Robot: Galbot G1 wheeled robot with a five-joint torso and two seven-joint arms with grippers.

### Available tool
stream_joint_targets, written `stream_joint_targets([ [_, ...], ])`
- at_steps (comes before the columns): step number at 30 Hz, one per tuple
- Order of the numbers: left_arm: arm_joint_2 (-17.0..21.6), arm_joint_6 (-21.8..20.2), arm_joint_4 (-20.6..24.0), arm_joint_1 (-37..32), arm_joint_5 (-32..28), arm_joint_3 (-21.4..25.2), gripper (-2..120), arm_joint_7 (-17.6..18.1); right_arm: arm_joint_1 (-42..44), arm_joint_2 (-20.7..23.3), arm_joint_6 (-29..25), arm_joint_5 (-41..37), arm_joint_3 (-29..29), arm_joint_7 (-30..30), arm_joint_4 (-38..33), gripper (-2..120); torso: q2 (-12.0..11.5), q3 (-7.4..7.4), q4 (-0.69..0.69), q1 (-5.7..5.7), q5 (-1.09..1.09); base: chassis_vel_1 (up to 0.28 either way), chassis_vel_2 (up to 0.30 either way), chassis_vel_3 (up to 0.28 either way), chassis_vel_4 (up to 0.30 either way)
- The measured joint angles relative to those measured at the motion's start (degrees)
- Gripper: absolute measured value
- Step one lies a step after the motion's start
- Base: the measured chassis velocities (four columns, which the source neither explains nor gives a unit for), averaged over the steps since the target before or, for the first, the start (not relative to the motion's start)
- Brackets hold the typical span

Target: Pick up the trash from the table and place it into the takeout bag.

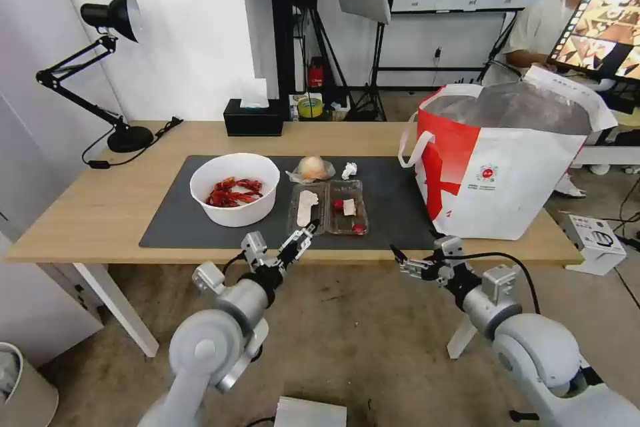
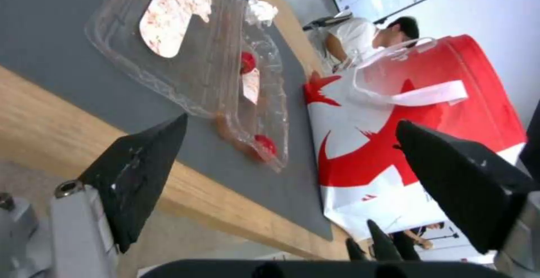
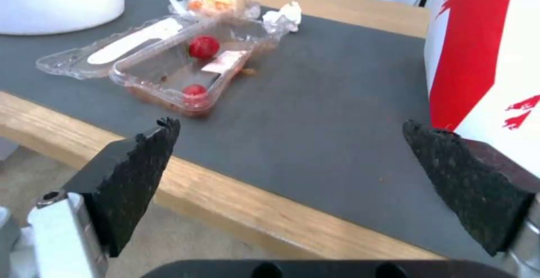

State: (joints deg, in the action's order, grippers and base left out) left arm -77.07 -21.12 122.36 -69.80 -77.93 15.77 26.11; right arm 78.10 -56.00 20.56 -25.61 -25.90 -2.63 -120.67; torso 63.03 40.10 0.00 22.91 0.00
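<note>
Head cam: L gripper spread wide, empty, at table front edge just short of clear tray. R gripper also spread, empty, below edge near takeout bag. Bowl, wrapped lump, paper wad all on mat; bag upright w/ mouth open, prob. for easy drop-in.

L wrist: tray lies open between jaws, likely first pick.

R wrist: jaws apart, tray & wad beyond, bag alongside.

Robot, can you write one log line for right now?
left gripper: open, near clear hinged tray | right gripper: open, table edge | trash: on mat | takeout bag: upright
</note>
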Motion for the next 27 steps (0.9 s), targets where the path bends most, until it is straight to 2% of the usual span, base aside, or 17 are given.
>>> stream_joint_targets([
  [11, -0.25, -0.02, -4.86, 5.33, -0.55, -3.25, 100, 3.26, 0.61, 0.0, -0.27, 0.15, -0.63, 0.09, 0.08, 100, 0.0, 0.0, 0.0, 0.0, 0.0, 0.0, 0.0, 0.0, 0.0],
  [20, -0.43, -0.18, -6.4, 6.82, -1.12, -3.98, 100, 4.44, 0.77, -0.23, -0.42, 0.29, -0.71, 0.11, 0.49, 100, 0.0, 0.0, 0.0, 0.01, 0.01, 0.0, 0.0, 0.0, 0.0],
  [27, -0.49, -0.4, -7.46, 8.15, -1.92, -4.46, 100, 6.92, 1.17, -0.23, -1.08, 0.49, -0.76, 0.11, 1.05, 100, 0.0, 0.0, 0.0, 0.0, 0.01, 0.0, 0.0, 0.0, 0.0],
])
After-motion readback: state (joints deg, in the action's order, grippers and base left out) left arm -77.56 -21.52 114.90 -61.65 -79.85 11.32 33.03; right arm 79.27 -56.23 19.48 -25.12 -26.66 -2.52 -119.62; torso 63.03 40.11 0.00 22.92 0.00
